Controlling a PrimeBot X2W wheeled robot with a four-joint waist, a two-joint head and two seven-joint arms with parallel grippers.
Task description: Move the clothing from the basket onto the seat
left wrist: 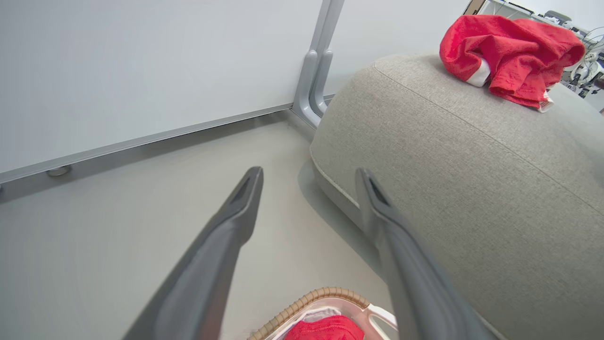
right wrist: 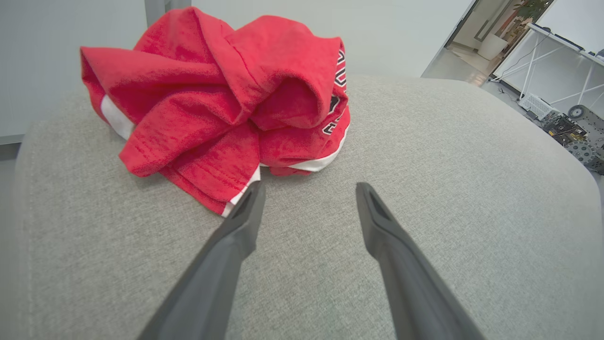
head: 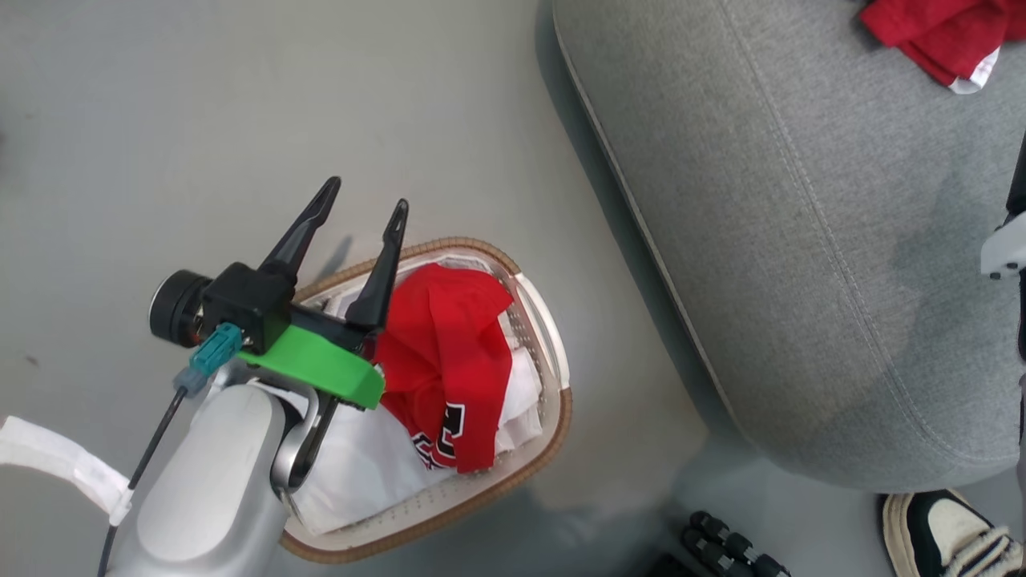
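Note:
One red garment [head: 449,361] with black-and-white lettering lies in the basket [head: 553,417] on a white liner. My left gripper [head: 365,200] hangs open above the basket's left end, holding nothing; in the left wrist view that left gripper [left wrist: 309,177] points past the basket [left wrist: 311,300] toward the seat [left wrist: 472,179]. A second red garment [head: 938,32] lies bunched on the grey seat [head: 801,224]. In the right wrist view my right gripper [right wrist: 309,191] stands open just short of this garment [right wrist: 222,104], its left fingertip [right wrist: 252,198] at the white hem, nothing between the fingers.
The basket stands on the grey floor [head: 160,120] close to the seat's rounded corner. A shoe [head: 954,533] and a dark ribbed object [head: 733,549] sit at the lower right. A white wall with a metal post [left wrist: 316,71] runs behind.

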